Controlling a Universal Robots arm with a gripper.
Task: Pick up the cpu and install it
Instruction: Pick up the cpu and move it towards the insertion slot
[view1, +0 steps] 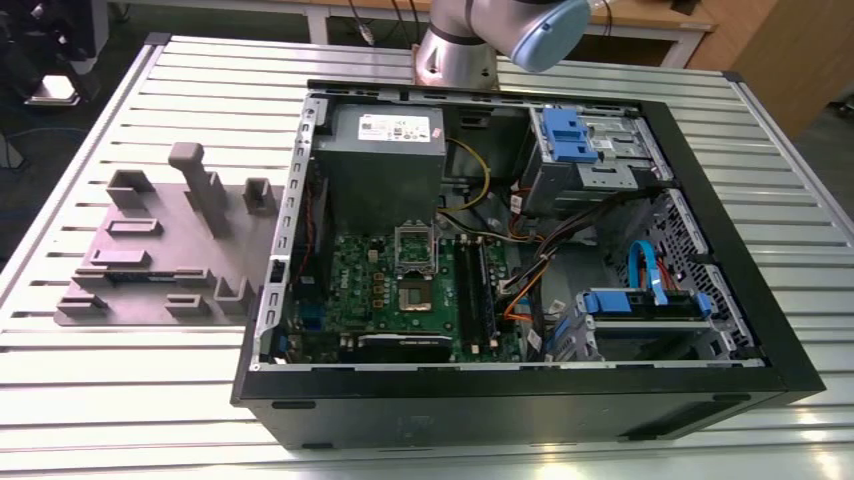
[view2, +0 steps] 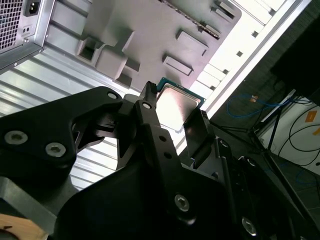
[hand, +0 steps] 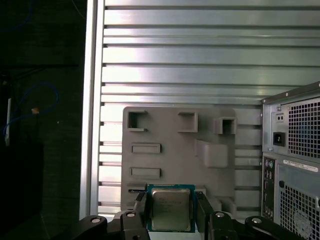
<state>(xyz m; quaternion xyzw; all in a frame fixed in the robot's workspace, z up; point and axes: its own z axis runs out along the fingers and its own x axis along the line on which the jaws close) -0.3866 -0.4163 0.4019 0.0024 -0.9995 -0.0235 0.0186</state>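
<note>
**Robot holds chip aloft.** A robot's gripper (hand: 171, 205) grasps the cpu (hand: 170, 210) by two opposite edges, its black fingers (hand: 141, 210) pressed to either side of the chip, in both wrist views. The cpu's silver-grey metal top, framed by a green border, faces the first wrist camera. In the second wrist view the gripper (view2: 175, 103) shows the cpu (view2: 178, 107) with its lid bright between the two fingers. The chip hangs clear of what lies below, seen against the edge of a grey tray (hand: 170, 135) that lies on the slatted metal surface (hand: 200, 50).

In the exterior view, the tray (view1: 147, 265), with its upright posts and shallow pockets, sits at the 9 o'clock side of an open black case (view1: 534, 410), on the exterior view's left, just beside the case wall. Both rest on the surface (view1: 200, 90). The arm (view1: 487, 40) rises at the case's 12 o'clock and leaves the picture.

Inside the case, a grey power supply (view1: 380, 150) lies at about 11 o'clock and the green motherboard (view1: 387, 290) nearer 7 o'clock. Blue drive brackets (view1: 567, 135) sit at 1 o'clock and 4 o'clock. Orange, yellow and black cables (view1: 534, 270) run across the middle.

The case's perforated rear panel (hand: 295, 150) stands beside the tray in the first wrist view. In the second wrist view the tray (view2: 150, 30) and a corner of the case (view2: 20, 25) appear beyond the fingers, with the surface's ribs between them.
</note>
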